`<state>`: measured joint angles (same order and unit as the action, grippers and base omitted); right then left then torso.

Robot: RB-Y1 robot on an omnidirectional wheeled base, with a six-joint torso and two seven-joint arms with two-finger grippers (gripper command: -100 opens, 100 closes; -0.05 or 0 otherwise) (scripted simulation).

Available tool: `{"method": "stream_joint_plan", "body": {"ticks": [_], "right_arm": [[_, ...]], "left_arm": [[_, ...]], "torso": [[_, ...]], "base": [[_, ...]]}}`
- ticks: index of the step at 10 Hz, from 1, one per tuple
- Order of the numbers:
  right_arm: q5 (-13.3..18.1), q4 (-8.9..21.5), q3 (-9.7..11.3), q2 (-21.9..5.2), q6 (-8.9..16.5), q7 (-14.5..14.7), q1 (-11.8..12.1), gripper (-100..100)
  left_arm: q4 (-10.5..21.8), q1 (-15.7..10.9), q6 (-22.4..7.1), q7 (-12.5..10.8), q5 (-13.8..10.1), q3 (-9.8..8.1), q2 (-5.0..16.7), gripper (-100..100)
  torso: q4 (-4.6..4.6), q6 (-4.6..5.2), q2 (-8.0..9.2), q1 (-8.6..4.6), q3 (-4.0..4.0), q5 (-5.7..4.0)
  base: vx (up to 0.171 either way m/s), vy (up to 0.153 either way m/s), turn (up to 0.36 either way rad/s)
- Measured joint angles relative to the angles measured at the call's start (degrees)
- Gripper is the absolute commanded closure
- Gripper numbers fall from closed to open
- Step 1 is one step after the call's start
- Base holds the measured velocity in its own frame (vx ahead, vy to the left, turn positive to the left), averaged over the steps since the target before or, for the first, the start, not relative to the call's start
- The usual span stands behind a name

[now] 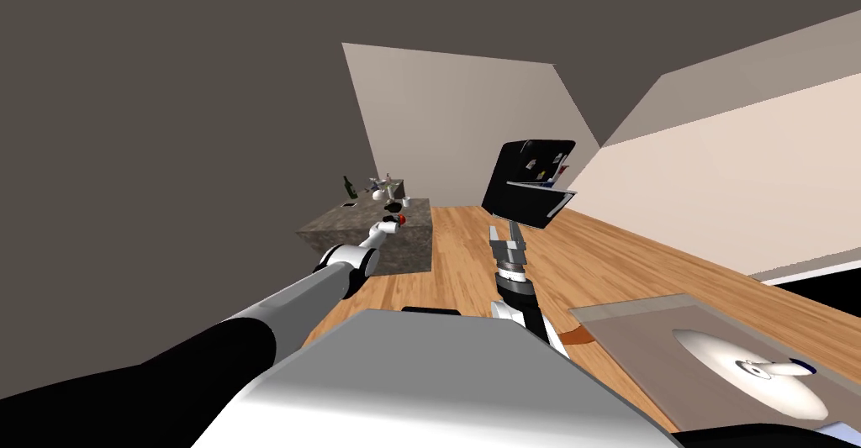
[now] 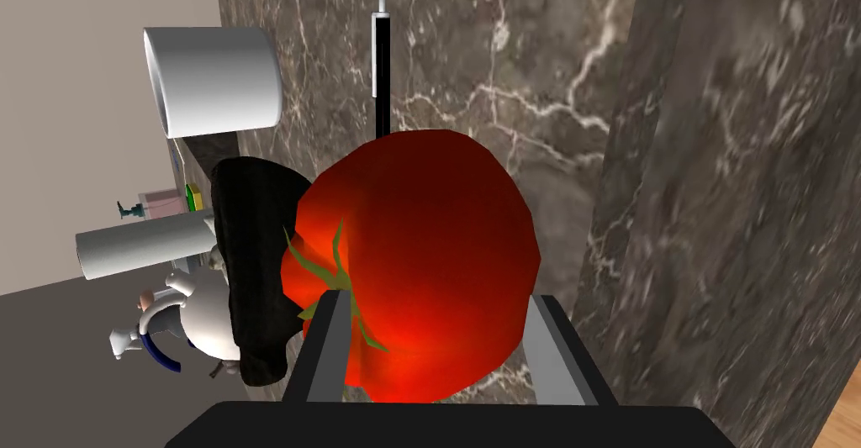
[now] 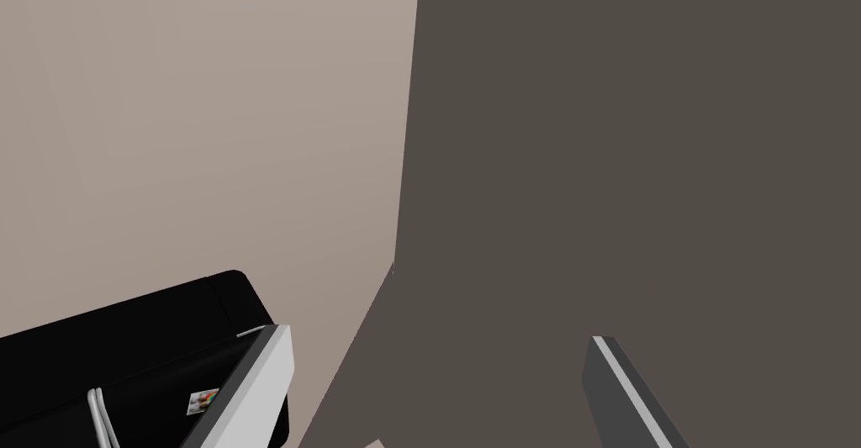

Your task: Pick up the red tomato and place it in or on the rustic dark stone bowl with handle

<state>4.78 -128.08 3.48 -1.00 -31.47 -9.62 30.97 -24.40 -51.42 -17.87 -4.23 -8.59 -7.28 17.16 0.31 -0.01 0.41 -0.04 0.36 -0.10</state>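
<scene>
The red tomato (image 2: 420, 250) with a green stalk sits between the fingers of my left gripper (image 2: 439, 298), which press its sides. It is above a dark marble counter (image 2: 673, 174). The dark stone bowl (image 2: 252, 258) stands right beside the tomato, touching or nearly touching it. In the head view my left arm reaches out to the counter (image 1: 353, 226), with the tomato (image 1: 402, 218) at my left gripper (image 1: 395, 223) and the bowl (image 1: 393, 208) just beyond. My right gripper (image 1: 509, 237) is raised mid-room, its fingers (image 3: 269, 384) wide apart and holding nothing.
On the counter near the bowl are a white cup (image 2: 214, 77), a black pen-like stick (image 2: 381, 65), a white cylinder (image 2: 143, 245) and a white teapot (image 2: 198, 321). A green bottle (image 1: 350, 187) stands farther back. A black fridge (image 1: 530, 182) is ahead on the right, and a table (image 1: 639, 334) with a white plate (image 1: 748, 371) is near right.
</scene>
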Motion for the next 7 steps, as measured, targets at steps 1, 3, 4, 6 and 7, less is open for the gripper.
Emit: {"method": "stream_joint_plan", "body": {"ticks": [1, 3, 4, 6, 7], "right_arm": [[0.0, 0.0, 0.0, 0.0, 0.0, 0.0, 0.0, 0], [0.0, 0.0, 0.0, 0.0, 0.0, 0.0, 0.0, 0], [0.0, 0.0, 0.0, 0.0, 0.0, 0.0, 0.0, 0], [0.0, 0.0, 0.0, 0.0, 0.0, 0.0, 0.0, 0], [0.0, 0.0, 0.0, 0.0, 0.0, 0.0, 0.0, 0]], "left_arm": [[-0.5, 0.1, 0.3, 0.7, -0.5, 0.65, -0.3, 100], [-0.1, 0.2, 0.7, 1.9, -1.6, 1.94, -0.6, 100], [0.2, 0.2, 0.6, 2.3, -2.2, 2.68, -0.8, 100], [0.6, 0.1, 1.1, 2.0, -3.6, 4.2, -1.0, 100], [2.9, -1.3, 2.2, 2.1, -5.8, 4.93, -0.6, 100]], "torso": [[-0.04, -0.12, 0.08, 0.05, 0.01, 0.01], [-0.05, -0.12, 0.19, 0.09, 0.06, 0.02], [-0.02, -0.11, 0.24, 0.18, 0.1, 0.03], [0.05, -0.12, 0.22, 0.58, 0.13, 0.09], [0.06, -0.13, -0.01, 0.8, 0.03, 0.13]], "base": [[-0.068, 0.001, 0.104], [-0.099, 0.03, 0.148], [-0.116, 0.089, 0.104], [-0.048, 0.189, -0.006], [0.026, 0.165, -0.039]]}}
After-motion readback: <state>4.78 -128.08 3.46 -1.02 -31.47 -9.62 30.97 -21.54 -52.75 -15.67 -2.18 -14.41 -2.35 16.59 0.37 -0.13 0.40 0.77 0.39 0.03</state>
